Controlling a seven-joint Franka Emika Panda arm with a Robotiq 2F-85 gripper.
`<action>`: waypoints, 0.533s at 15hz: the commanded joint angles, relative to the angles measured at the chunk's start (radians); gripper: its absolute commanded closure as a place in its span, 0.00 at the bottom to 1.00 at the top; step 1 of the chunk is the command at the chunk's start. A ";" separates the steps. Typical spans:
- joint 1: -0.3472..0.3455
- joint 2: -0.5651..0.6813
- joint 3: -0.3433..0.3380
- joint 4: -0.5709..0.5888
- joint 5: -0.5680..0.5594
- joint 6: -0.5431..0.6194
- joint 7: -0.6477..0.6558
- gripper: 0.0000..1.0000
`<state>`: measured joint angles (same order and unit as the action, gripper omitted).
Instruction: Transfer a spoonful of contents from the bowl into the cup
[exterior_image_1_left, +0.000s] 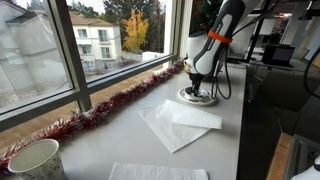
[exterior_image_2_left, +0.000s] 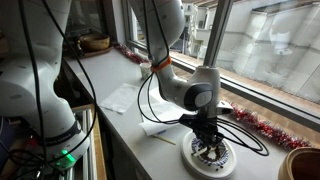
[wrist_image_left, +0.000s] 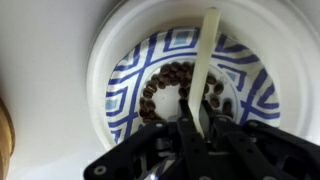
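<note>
A white bowl (wrist_image_left: 120, 60) with a blue pattern holds dark brown beans (wrist_image_left: 165, 85). It shows in both exterior views (exterior_image_1_left: 197, 97) (exterior_image_2_left: 210, 158) on the grey counter. My gripper (wrist_image_left: 197, 125) hangs just above the bowl and is shut on a cream stick (wrist_image_left: 205, 60), whose far end reaches over the beans toward the bowl's rim. In the exterior views the gripper (exterior_image_1_left: 197, 88) (exterior_image_2_left: 207, 143) sits low over the bowl. A white speckled cup (exterior_image_1_left: 35, 160) stands at the counter's near end; its rim also shows in an exterior view (exterior_image_2_left: 303, 160).
White napkins (exterior_image_1_left: 180, 122) lie on the counter between bowl and cup. Red tinsel (exterior_image_1_left: 110, 108) runs along the window sill. A black cable (exterior_image_2_left: 250, 135) loops round the gripper. A wooden bowl (exterior_image_2_left: 95, 43) stands at the far end.
</note>
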<state>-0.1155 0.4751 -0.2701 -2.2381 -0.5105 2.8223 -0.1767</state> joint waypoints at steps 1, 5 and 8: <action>-0.120 0.001 0.102 -0.039 0.091 0.056 -0.176 0.96; -0.244 -0.011 0.208 -0.049 0.187 0.064 -0.361 0.96; -0.335 -0.020 0.287 -0.053 0.250 0.051 -0.502 0.96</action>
<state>-0.3606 0.4546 -0.0646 -2.2556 -0.3348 2.8599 -0.5351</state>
